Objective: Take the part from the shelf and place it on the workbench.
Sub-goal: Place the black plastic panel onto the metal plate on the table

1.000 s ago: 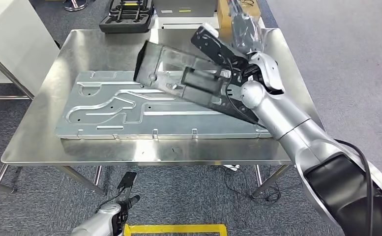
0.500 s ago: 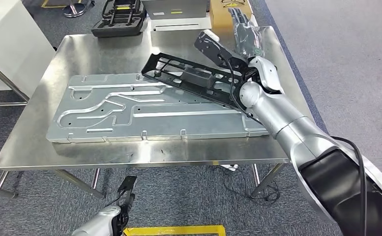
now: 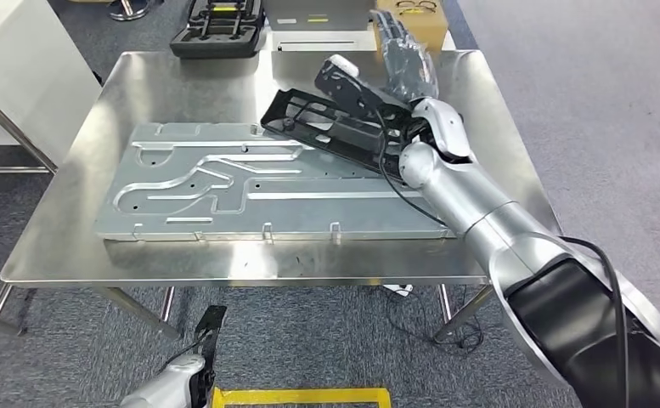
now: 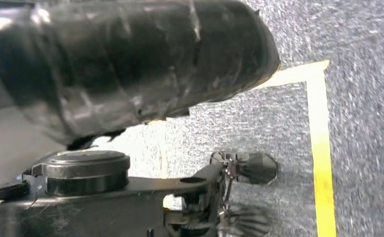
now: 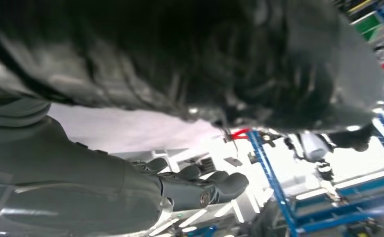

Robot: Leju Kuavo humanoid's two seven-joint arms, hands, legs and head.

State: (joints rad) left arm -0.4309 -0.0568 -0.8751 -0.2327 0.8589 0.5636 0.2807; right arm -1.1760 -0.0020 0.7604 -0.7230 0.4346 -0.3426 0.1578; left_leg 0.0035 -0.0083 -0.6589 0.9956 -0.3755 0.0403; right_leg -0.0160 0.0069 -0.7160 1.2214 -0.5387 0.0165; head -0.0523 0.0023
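Steel workbench [image 3: 71, 246] carries a long embossed metal panel [image 3: 250, 191]. Since a second ago the black ribbed plastic part [image 3: 330, 132] has dropped from steeply tilted to nearly flat, resting across the panel's far right end. Right hand [image 3: 407, 59] reaches beyond it, fingers extended, holding nothing. Left hand [image 3: 203, 361] hangs low; its fingers cannot be made out.

At frame centre, the black part [image 3: 330, 129] lies tilted across the silver panel [image 3: 250, 183] on the steel bench [image 3: 71, 246]. The right hand [image 3: 404, 59] reaches above it, fingers [image 3: 392, 30] spread.
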